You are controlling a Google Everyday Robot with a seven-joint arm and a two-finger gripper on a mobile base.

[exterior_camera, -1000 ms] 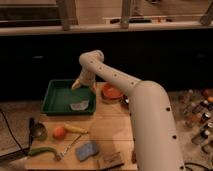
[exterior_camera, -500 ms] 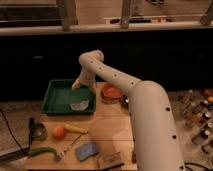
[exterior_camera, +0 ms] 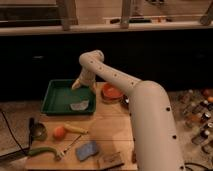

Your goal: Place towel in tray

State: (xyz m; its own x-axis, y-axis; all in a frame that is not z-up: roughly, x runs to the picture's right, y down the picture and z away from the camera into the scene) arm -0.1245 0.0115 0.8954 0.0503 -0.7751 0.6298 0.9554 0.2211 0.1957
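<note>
- Towel [exterior_camera: 80,105] lies pale and crumpled inside the dark green tray [exterior_camera: 50,102], near its front right corner.
- Gripper [exterior_camera: 77,84] hangs over the tray's back part, apart from the towel; how wide it stands, I cannot tell.
- Orange-red bowl [exterior_camera: 112,93] sits just right of the tray.

The white arm [exterior_camera: 150,115] is stretched from the lower right of the view up toward the left, and it is bent sharply downward at the rounded joint [exterior_camera: 92,59]. The gripper [exterior_camera: 78,85] is held low under this joint, pointed down and slightly leftward, left of the arm.
</note>
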